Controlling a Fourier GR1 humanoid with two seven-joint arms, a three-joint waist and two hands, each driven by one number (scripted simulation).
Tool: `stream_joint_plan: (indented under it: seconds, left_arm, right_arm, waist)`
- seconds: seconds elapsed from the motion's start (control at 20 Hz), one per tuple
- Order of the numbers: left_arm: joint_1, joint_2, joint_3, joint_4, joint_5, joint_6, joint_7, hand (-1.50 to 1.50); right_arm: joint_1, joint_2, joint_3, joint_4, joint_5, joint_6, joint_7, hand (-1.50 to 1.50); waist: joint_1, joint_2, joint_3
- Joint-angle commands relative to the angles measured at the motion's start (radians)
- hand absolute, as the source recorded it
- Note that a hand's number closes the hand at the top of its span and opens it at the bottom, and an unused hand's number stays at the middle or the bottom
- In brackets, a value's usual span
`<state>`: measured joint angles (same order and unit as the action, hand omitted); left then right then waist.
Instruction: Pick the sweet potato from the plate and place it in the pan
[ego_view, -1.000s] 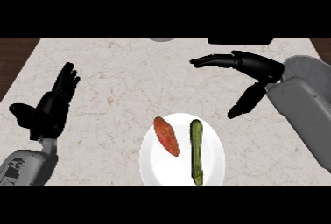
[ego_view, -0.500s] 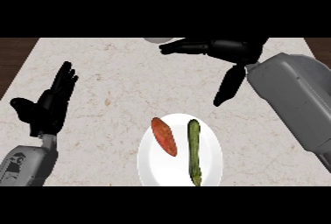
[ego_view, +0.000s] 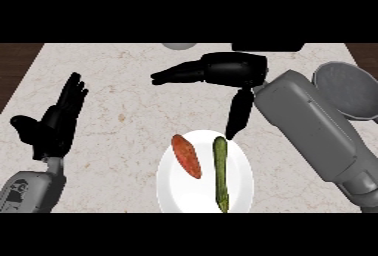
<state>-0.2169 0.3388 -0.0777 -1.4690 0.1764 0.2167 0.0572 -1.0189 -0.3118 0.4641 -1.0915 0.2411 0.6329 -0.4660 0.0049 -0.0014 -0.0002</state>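
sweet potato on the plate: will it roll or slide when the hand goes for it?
The sweet potato looks elongated with tapered ends, so it would probably roll sideways if nudged. It lies on a smooth white plate, so sliding seems likely. It looks stiff. The cucumber lies close beside it and may get bumped.

Pale marbled worktop (ego_view: 133, 100); a long green vegetable (ego_view: 220, 172) lying lengthwise; a grey rounded object (ego_view: 179, 46) partly visible at the far edge.
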Motion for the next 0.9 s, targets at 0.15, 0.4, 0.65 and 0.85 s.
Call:
stream_joint_plan:
  seconds: [0.15,0.4,0.65,0.85]
  left_arm:
    - [0.038,-0.026,0.004,-0.077,-0.024,0.013,0.041,0.0]
    - [-0.053,0.013,0.084,0.061,0.007,-0.081,0.003,0.0]
    - [-0.015,-0.035,0.052,0.009,-0.047,-0.048,0.012,0.0]
    - [-0.008,-0.041,0.056,-0.028,-0.06,-0.05,0.035,0.0]
  right_arm:
    - [0.097,0.042,0.033,-0.152,0.06,0.056,0.107,-1.5]
    - [0.182,0.038,0.036,-0.157,0.143,0.046,0.106,-1.5]
    - [0.139,0.12,0.001,-0.065,0.245,-0.004,0.143,-1.5]
    - [0.165,0.167,0.026,-0.086,0.294,0.038,0.189,-1.5]
  waist:
    - [-0.001,-0.002,0.0]
    - [-0.005,0.002,0.0]
    - [0.002,0.002,0.0]
    - [0.001,0.0,0.0]
